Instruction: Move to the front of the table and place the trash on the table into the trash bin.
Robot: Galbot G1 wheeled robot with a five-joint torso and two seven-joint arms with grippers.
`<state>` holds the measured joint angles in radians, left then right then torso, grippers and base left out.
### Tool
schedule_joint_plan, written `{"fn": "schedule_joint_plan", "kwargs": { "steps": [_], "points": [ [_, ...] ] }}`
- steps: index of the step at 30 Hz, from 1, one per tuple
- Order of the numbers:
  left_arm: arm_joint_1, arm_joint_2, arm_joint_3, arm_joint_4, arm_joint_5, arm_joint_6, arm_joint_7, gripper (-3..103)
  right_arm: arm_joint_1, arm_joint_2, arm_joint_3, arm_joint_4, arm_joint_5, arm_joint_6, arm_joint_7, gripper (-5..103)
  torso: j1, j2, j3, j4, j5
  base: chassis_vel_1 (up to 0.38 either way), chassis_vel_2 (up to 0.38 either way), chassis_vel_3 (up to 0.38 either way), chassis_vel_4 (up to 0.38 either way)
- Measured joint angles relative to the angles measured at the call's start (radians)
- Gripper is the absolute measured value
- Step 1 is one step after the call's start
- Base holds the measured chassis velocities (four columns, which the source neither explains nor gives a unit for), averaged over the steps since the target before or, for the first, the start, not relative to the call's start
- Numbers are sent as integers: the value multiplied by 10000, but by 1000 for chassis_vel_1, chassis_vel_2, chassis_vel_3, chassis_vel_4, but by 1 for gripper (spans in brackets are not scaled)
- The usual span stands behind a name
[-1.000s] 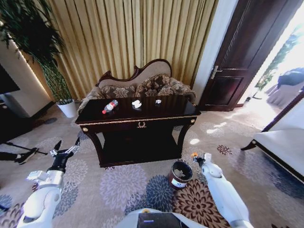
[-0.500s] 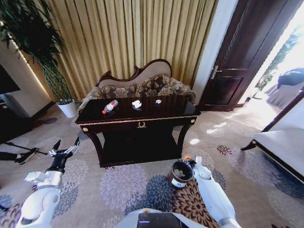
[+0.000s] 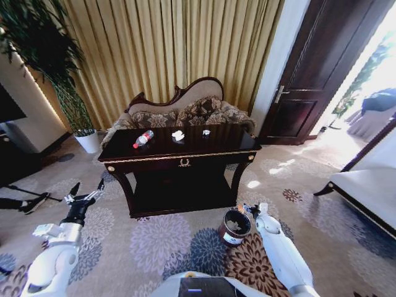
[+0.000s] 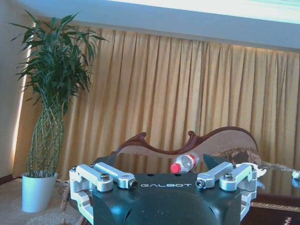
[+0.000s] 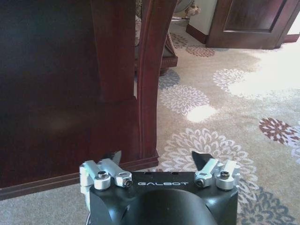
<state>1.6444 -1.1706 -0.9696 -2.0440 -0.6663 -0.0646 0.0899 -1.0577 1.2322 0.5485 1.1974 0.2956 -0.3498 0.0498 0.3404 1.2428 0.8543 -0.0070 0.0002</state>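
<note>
the two rounded glossy white arm shells (image 3: 281, 250) end in dark wrists. the left gripper (image 4: 164, 180) and right gripper (image 5: 159, 168) share black housings lettered "galbot". silver screw-fastened linkages carry their dark fingers (image 5: 200, 158).

Head camera sits high, looking forward and down across the carpet onto the table (image 3: 179, 148) from a little way back, sofa (image 3: 185, 108) and curtains (image 3: 167, 49) beyond, both arms at the lower corners. Left wrist camera sits low, about level with the tabletop, and faces the curtains over its own gripper (image 4: 164, 185); it shares the bottle (image 4: 185, 163), the sofa back, the curtains and the potted plant (image 4: 51, 93) with the head view. Right wrist camera sits close to the floor, near the table's right front leg (image 5: 150, 75), facing it, the carpet and the dark door (image 5: 248, 23) behind, which the head view also takes in.
</note>
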Motion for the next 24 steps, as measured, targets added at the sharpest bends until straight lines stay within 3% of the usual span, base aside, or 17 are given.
{"fn": "schedule_joint_plan", "kwargs": {
  "steps": [6, 13, 22, 24],
  "points": [
    [-2, -7, 9, -18, 0, 10, -5, 100, -45, -94, 3, 217, 84, 33, 27, 99, 0, 0, 0, 0, 0, 0, 0, 0, 0],
    [-53, 0, 15, 30, 0, 19, -28, 100, -89, -234, 183, 1300, 980, 73, 354, 100, 0, 0, 0, -1, 1, 0, 0, 0, 0],
    [-117, -4, 69, 114, 5, 40, -48, 100, 3, -855, 334, 4809, 3118, 325, 627, 100, 0, 0, 0, -1, -2, 0, 0, 0, 0],
    [-157, -15, 84, 120, 7, 45, -48, 100, 74, -853, 193, 5562, 4124, 853, 627, 100, 0, 0, -1, -1, -2, 0, 0, 0, 0]
  ]
}}
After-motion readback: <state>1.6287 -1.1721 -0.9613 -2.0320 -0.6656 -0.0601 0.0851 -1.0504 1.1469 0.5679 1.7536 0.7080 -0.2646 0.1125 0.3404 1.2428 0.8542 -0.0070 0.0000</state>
